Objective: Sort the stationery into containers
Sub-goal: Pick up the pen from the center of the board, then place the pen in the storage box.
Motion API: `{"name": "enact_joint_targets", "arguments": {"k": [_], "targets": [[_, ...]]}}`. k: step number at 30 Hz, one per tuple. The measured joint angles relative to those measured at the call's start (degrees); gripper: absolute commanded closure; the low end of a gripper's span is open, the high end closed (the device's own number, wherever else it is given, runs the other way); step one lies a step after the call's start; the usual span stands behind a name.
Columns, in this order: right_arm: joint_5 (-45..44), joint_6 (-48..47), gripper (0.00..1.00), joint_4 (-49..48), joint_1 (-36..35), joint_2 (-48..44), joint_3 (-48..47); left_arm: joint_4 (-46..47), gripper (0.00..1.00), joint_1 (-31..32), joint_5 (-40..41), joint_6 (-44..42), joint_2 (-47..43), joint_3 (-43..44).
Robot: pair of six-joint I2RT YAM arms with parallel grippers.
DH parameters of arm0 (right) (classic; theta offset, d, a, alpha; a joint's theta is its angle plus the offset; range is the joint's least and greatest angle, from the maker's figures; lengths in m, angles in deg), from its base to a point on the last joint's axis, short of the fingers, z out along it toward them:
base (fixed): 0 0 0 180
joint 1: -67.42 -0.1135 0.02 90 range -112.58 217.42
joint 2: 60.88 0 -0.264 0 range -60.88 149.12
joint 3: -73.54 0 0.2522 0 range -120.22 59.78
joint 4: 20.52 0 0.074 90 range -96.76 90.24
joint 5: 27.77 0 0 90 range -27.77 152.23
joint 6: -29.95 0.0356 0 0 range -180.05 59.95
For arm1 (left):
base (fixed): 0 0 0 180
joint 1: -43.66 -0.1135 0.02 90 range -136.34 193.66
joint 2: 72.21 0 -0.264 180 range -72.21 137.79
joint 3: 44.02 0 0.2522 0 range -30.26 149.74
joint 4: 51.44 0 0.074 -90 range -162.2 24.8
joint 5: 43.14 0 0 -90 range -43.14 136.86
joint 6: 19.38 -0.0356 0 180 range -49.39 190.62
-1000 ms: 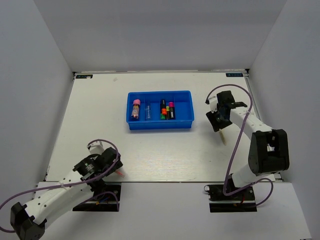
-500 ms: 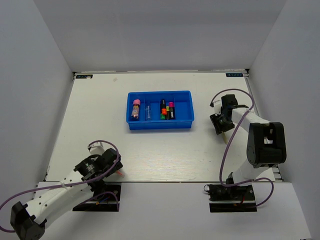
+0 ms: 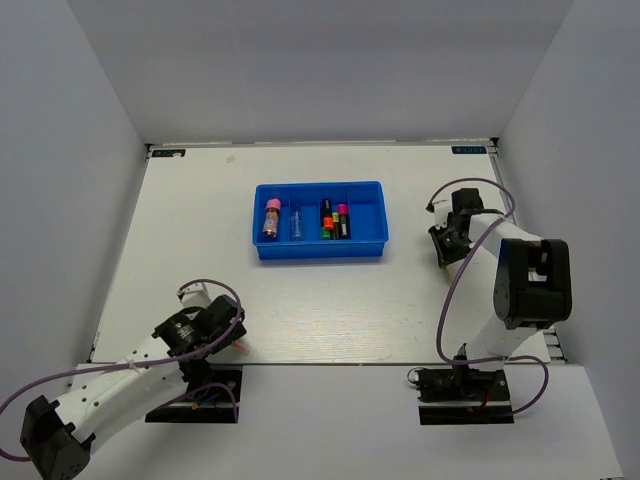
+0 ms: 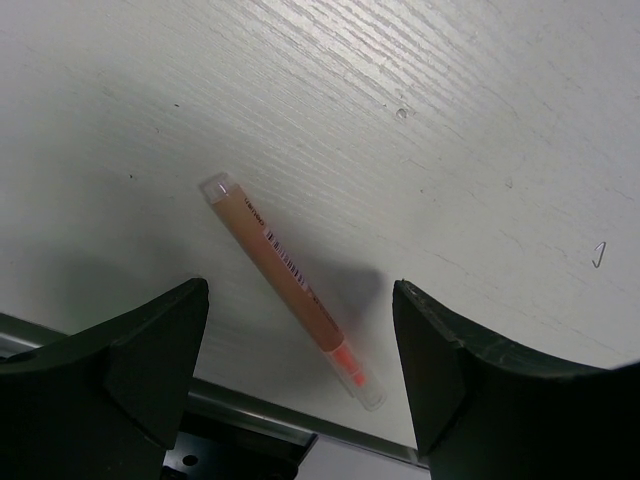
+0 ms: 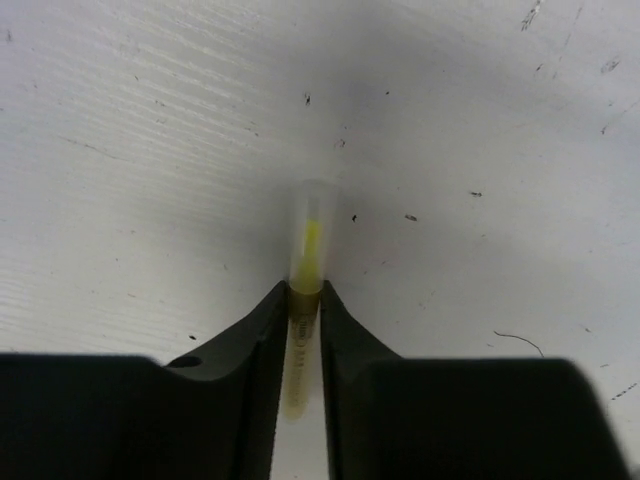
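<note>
The blue tray (image 3: 320, 253) sits at the table's middle back. It holds a pink-capped tube (image 3: 270, 220), a clear bottle (image 3: 296, 222) and black highlighters (image 3: 334, 220). My left gripper (image 4: 300, 370) is open low over the table's near left edge (image 3: 232, 335), its jaws either side of a thin pink-orange stick (image 4: 285, 285) that lies flat on the table. My right gripper (image 5: 303, 300) is right of the tray (image 3: 448, 248) and shut on a thin beige stick (image 5: 310, 235). The stick's clear yellow tip pokes out ahead of the fingers, close to the table.
The table's near edge and metal rail (image 4: 250, 420) run just in front of the pink-orange stick. A small staple (image 4: 598, 253) lies to its right. Grey walls enclose the table on three sides. The right arm's purple cable (image 3: 470, 270) loops near the right wall.
My right gripper has shifted a little to the right, and the beige stick that lay below it is now partly covered in the top view. My left arm has barely moved.
</note>
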Motion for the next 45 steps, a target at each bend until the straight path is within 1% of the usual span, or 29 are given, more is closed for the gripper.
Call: {"name": "enact_joint_targets", "arguments": {"k": [1, 2, 3, 10, 11, 14, 18, 20, 21, 24, 28, 32, 33, 36, 38, 45], "targets": [[0.2, -0.1, 0.87, 0.0, 0.0, 0.1, -0.1, 0.1, 0.14, 0.0, 0.0, 0.0, 0.3, 0.0], [0.6, -0.2, 0.97, -0.1, 0.2, 0.2, -0.2, 0.2, 0.14, 0.0, 0.0, 0.0, 0.8, 0.1], [0.9, -0.4, 1.00, -0.1, 0.5, 0.3, -0.2, 0.4, 0.14, 0.0, 0.0, 0.0, 1.4, 0.2], [5.2, -1.0, 1.00, 0.2, 2.8, 0.7, -0.7, 1.0, 0.14, 0.0, 0.2, 0.3, 5.2, 1.1], [6.0, -1.3, 1.00, 0.5, 2.9, 0.8, -0.9, 1.1, 0.15, 0.0, 0.2, 0.3, 5.6, 1.1], [10.1, -1.9, 1.00, 2.5, 3.5, 1.4, -1.7, 1.1, 0.15, 0.0, 0.2, 0.8, 6.6, 1.4], [16.3, -2.1, 1.00, 7.7, 3.1, 1.5, -3.0, 1.0, 0.18, 0.0, 0.2, 1.4, 7.1, 1.5], [19.1, -2.0, 1.00, 10.3, 2.7, 1.5, -5.4, 0.8, 0.20, 0.0, 0.2, 1.7, 7.3, 1.5], [20.5, -1.8, 1.00, 11.4, 2.5, 1.5, -7.1, 0.7, 0.23, 0.0, 0.2, 1.8, 7.3, 1.5], [23.8, -1.1, 1.00, 13.4, 1.7, 1.5, -13.2, 0.6, 0.27, 0.0, 0.0, 2.2, 7.8, 1.6], [26.9, 0.7, 1.00, 14.6, 0.2, 1.5, -21.1, 0.4, 0.29, 0.0, -0.2, 2.4, 8.9, 1.8], [29.3, 3.5, 1.00, 15.8, -2.8, 2.5, -28.3, 0.4, 0.33, 0.0, -0.4, 2.6, 9.2, 1.9], [29.7, 4.4, 1.00, 16.0, -3.8, 3.4, -30.6, 0.4, 0.34, 0.0, -0.5, 2.7, 9.4, 1.9], [30.7, 7.5, 1.00, 15.7, -7.0, 7.6, -37.9, 0.4, 0.34, 0.0, -0.5, 2.7, 9.8, 2.0], [30.1, 10.3, 1.00, 14.9, -9.4, 10.8, -41.6, 0.4, 0.37, 0.0, -0.6, 2.8, 10.1, 2.0], [20.7, 18.5, 1.00, 13.0, -16.3, 18.4, -44.1, 0.2, 0.38, 0.0, -0.6, 3.2, 10.6, 2.1]]}}
